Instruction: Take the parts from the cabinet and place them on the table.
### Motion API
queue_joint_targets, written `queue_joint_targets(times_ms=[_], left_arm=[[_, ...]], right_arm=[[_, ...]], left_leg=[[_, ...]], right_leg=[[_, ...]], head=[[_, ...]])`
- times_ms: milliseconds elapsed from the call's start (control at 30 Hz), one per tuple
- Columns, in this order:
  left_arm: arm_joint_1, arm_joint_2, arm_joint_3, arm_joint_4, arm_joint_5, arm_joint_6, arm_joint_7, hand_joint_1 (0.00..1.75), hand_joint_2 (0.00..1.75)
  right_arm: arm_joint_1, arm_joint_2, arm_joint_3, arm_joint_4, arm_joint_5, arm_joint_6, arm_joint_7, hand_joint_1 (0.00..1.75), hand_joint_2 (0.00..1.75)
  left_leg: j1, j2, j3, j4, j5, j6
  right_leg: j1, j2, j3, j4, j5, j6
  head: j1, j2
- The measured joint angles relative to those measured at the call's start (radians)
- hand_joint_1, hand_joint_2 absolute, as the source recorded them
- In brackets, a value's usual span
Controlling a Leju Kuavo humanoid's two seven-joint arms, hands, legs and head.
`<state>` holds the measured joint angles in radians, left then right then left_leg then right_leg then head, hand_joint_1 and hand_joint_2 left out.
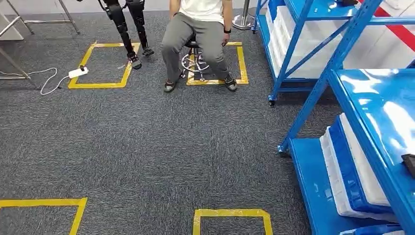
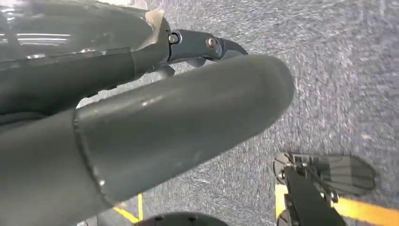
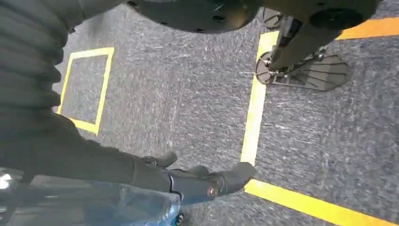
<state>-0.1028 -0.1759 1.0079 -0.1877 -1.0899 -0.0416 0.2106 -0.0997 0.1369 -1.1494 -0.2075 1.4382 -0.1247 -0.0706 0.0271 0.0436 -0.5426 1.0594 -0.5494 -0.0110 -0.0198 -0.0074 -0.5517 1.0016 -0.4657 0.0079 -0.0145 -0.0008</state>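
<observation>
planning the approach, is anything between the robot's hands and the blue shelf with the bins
Nothing visible does: only bare carpet lies before the blue shelf and its white bins at the right. The seated person is roughly straight ahead, across the carpet.

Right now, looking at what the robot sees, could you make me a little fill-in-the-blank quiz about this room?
1. The person across the carpet is ____ on a stool.
2. The squares marked on the carpet are outlined in ____ tape.
3. The shelving rack on the right is painted ____.
4. The bins stored on the rack's lower shelf are white and ____.

Missing words: sitting; yellow; blue; blue
</observation>
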Motion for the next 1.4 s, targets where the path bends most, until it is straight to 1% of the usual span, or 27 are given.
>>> queue_joint_targets(times_ms=[67,133,167,233,267,300,333,433,467,500,533,600,633,700,767,800,833,933,967,1000,1067,1133,1200,1267,1300,1333,1400], left_arm=[[0.004,-0.002,0.0,0.0,-0.012,-0.002,0.0,0.0,0.0],[0.008,-0.003,-0.001,0.0,-0.032,-0.002,-0.004,0.0,0.0],[0.01,-0.003,-0.002,0.0,-0.037,-0.001,-0.005,0.0,0.0],[0.01,-0.003,-0.003,0.0,-0.042,0.002,-0.007,0.0,0.0],[0.01,-0.003,-0.005,0.0,-0.042,0.002,-0.008,0.0,0.0],[0.011,-0.002,-0.005,0.0,-0.043,0.002,-0.009,0.0,0.0],[0.012,-0.003,-0.007,0.0,-0.045,0.003,-0.013,0.0,0.0],[0.011,-0.01,-0.014,0.0,-0.05,0.008,-0.021,0.0,0.0],[0.011,-0.014,-0.017,0.0,-0.051,0.009,-0.024,0.0,0.0],[0.012,-0.014,-0.018,0.0,-0.052,0.011,-0.024,0.0,0.0],[0.013,-0.014,-0.018,0.0,-0.052,0.011,-0.025,0.0,0.0],[0.014,-0.014,-0.019,0.0,-0.054,0.011,-0.025,0.0,0.0],[0.014,-0.015,-0.019,0.0,-0.056,0.011,-0.025,0.0,0.0],[0.014,-0.017,-0.019,0.0,-0.061,0.011,-0.026,0.0,0.0],[0.014,-0.019,-0.019,0.0,-0.061,0.011,-0.026,0.0,0.0],[0.014,-0.018,-0.019,0.0,-0.061,0.011,-0.026,0.0,0.0],[0.014,-0.018,-0.019,0.0,-0.061,0.011,-0.026,0.0,0.0],[0.009,-0.02,-0.019,0.0,-0.055,0.008,-0.026,0.0,0.0],[0.009,-0.021,-0.019,0.0,-0.053,0.008,-0.027,0.0,0.0],[0.008,-0.021,-0.019,0.0,-0.053,0.008,-0.027,0.0,0.0],[0.01,-0.021,-0.019,0.0,-0.052,0.008,-0.03,0.0,0.0],[0.013,-0.021,-0.019,0.0,-0.052,0.008,-0.03,0.0,0.0],[0.014,-0.021,-0.019,0.0,-0.051,0.009,-0.03,0.0,0.0],[0.014,-0.021,-0.019,0.0,-0.051,0.01,-0.032,0.0,0.0],[0.014,-0.02,-0.019,0.0,-0.051,0.011,-0.035,0.0,0.0],[0.015,-0.019,-0.019,0.0,-0.051,0.011,-0.037,0.0,0.0],[0.013,-0.019,-0.019,0.0,-0.049,0.012,-0.042,0.0,0.0]], right_arm=[[-0.003,0.003,0.0,0.0,-0.001,0.0,0.001,0.0,1.75],[-0.001,0.003,0.0,0.0,-0.006,0.0,0.006,0.0,1.75],[0.001,0.003,0.0,0.0,-0.009,-0.002,0.009,0.0,1.75],[0.004,0.005,0.0,0.0,-0.01,-0.003,0.01,0.0,1.75],[0.003,0.008,0.0,0.0,-0.01,-0.003,0.01,0.0,1.75],[0.001,0.013,0.0,0.0,-0.011,-0.004,0.01,0.0,1.75],[-0.002,0.014,0.0,0.0,-0.011,-0.005,0.01,0.0,1.75],[0.004,0.019,0.0,0.0,-0.014,-0.012,0.01,0.0,1.75],[0.003,0.017,0.0,0.0,-0.015,-0.015,0.013,0.0,1.75],[0.004,0.017,0.0,0.0,-0.016,-0.015,0.013,0.0,1.75],[0.002,0.017,0.0,0.0,-0.018,-0.016,0.016,0.0,1.75],[0.001,0.016,0.0,0.0,-0.02,-0.019,0.016,0.0,1.75],[0.002,0.014,0.0,0.0,-0.02,-0.019,0.017,0.0,1.75],[0.006,0.012,0.0,-0.001,-0.021,-0.019,0.017,0.0,1.75],[0.008,0.009,0.0,-0.003,-0.021,-0.019,0.018,0.0,1.75],[0.007,0.009,0.0,-0.004,-0.021,-0.019,0.018,0.0,1.75],[0.004,0.008,0.0,-0.006,-0.021,-0.019,0.017,0.0,1.75],[0.004,0.01,0.0,-0.007,-0.018,-0.017,0.017,0.0,1.75],[0.004,0.01,0.0,-0.007,-0.018,-0.016,0.017,0.0,1.75],[0.005,0.013,0.0,-0.007,-0.018,-0.016,0.017,0.0,1.75],[0.003,0.016,0.0,-0.007,-0.018,-0.016,0.017,0.0,1.75],[0.003,0.018,0.0,-0.007,-0.018,-0.016,0.017,0.0,1.75],[0.007,0.018,0.0,-0.007,-0.018,-0.016,0.017,0.0,1.75],[0.007,0.02,0.0,-0.007,-0.018,-0.016,0.017,0.0,1.75],[0.007,0.022,0.0,-0.007,-0.019,-0.016,0.017,0.0,1.75],[0.005,0.024,0.0,-0.007,-0.019,-0.016,0.017,0.0,1.75],[0.004,0.026,0.0,-0.007,-0.021,-0.016,0.016,0.0,1.75]], left_leg=[[-0.002,-0.037,-0.08,0.166,-0.082,0.003],[-0.002,-0.043,-0.133,0.259,-0.094,0.009],[-0.003,-0.044,-0.129,0.237,-0.067,0.014],[-0.006,-0.059,-0.067,0.09,0.029,0.028],[-0.007,-0.111,-0.025,-0.002,0.076,0.036],[-0.005,-0.162,-0.014,-0.032,0.067,0.041],[-0.007,-0.149,-0.009,-0.048,0.065,0.035],[-0.017,-0.113,-0.003,-0.059,0.07,0.042],[-0.008,-0.093,0.004,-0.076,0.082,0.045],[-0.011,-0.082,0.01,-0.085,0.083,0.049],[-0.011,-0.063,0.011,-0.086,0.084,0.055],[-0.015,-0.025,0.008,-0.086,0.084,0.055],[-0.015,-0.009,0.007,-0.086,0.083,0.054],[-0.013,0.018,0.007,-0.085,0.081,0.052],[-0.01,0.041,0.011,-0.082,0.076,0.043],[-0.014,0.049,0.013,-0.076,0.071,0.035],[-0.019,0.058,0.012,-0.073,0.064,0.025],[-0.014,0.083,0.027,-0.077,0.062,0.013],[-0.01,0.092,0.026,-0.075,0.056,0.004],[-0.003,0.05,0.022,-0.053,0.036,-0.001],[-0.002,-0.027,-0.039,0.09,-0.056,-0.001],[-0.002,-0.043,-0.113,0.242,-0.111,-0.002],[-0.003,-0.044,-0.116,0.229,-0.073,0.004],[-0.003,-0.061,-0.045,0.071,0.024,0.015],[-0.003,-0.107,-0.004,-0.019,0.065,0.021],[-0.003,-0.149,0.009,-0.05,0.059,0.026],[-0.009,-0.125,0.008,-0.056,0.058,0.026]], right_leg=[[0.007,0.022,-0.003,0.0,0.002,-0.011],[0.015,0.051,-0.003,0.001,0.003,-0.014],[0.018,0.065,-0.002,0.001,0.004,-0.014],[0.02,0.096,0.003,0.002,0.004,-0.014],[0.018,0.109,0.003,0.001,0.004,-0.014],[0.025,0.118,-0.001,0.005,0.004,-0.012],[0.022,0.131,-0.008,0.006,0.005,-0.01],[0.015,0.17,-0.031,-0.003,0.016,0.011],[0.019,0.138,-0.028,0.015,0.008,0.009],[0.021,0.081,-0.049,0.044,-0.011,0.009],[0.02,0.049,-0.086,0.111,-0.046,0.004],[0.016,0.03,-0.169,0.276,-0.106,0.004],[0.013,0.026,-0.189,0.318,-0.114,0.012],[0.003,0.017,-0.151,0.253,-0.079,0.035],[-0.006,-0.015,-0.044,0.063,-0.016,0.057],[-0.006,-0.066,-0.008,-0.005,-0.008,0.055],[0.007,-0.071,0.0,-0.002,-0.002,0.047],[0.012,-0.032,-0.016,-0.004,-0.001,0.02],[0.001,-0.019,0.001,-0.007,0.004,0.01],[-0.003,-0.009,-0.001,-0.008,0.007,0.005],[-0.002,0.01,-0.004,-0.008,0.01,-0.011],[0.004,0.037,-0.005,-0.008,0.01,-0.012],[0.007,0.065,-0.002,-0.007,0.01,-0.012],[0.008,0.096,0.002,-0.006,0.011,-0.011],[0.007,0.109,0.002,-0.006,0.011,-0.01],[0.015,0.117,-0.001,-0.002,0.011,-0.008],[0.01,0.138,-0.015,-0.004,0.017,0.003]], head=[[-0.004,0.0],[-0.003,0.0],[-0.003,0.0],[-0.003,0.0],[-0.003,0.0],[0.0,0.0],[-0.002,0.0],[-0.002,0.0],[0.0,0.0],[-0.002,0.0],[0.006,0.0],[0.006,0.0],[0.006,0.0],[0.006,0.0],[0.006,0.0],[0.008,0.0],[0.01,0.0],[-0.002,0.0],[0.0,0.0],[-0.003,0.0],[-0.01,0.0],[-0.01,0.0],[-0.01,0.0],[-0.01,0.0],[-0.011,0.0],[-0.01,0.0],[-0.01,0.0]])
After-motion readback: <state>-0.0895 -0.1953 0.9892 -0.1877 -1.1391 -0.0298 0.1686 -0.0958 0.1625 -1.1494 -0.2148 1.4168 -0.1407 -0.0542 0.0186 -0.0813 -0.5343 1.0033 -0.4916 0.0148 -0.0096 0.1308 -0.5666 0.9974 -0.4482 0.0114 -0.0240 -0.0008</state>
